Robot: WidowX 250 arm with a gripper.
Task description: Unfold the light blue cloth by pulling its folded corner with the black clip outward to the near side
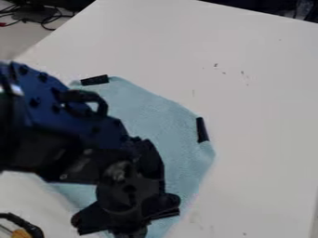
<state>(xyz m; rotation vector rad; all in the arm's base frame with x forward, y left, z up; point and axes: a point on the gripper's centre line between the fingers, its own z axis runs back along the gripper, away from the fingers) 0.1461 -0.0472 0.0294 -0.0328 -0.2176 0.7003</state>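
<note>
My gripper (129, 223) hangs low in the view, left of centre, over the lower part of a light blue cloth (162, 125). The cloth lies spread on the white table, its lower left part hidden behind the arm. One black strip (95, 80) sits at the cloth's upper left corner. Another black strip (202, 129) lies along its right edge. Whether the gripper touches the cloth cannot be told from this angle.
The white table (261, 102) extends around the cloth, with a few small dark marks on it. Black cables (46, 15) lie beyond its upper left edge. A black and orange object (22, 228) is at the lower left corner.
</note>
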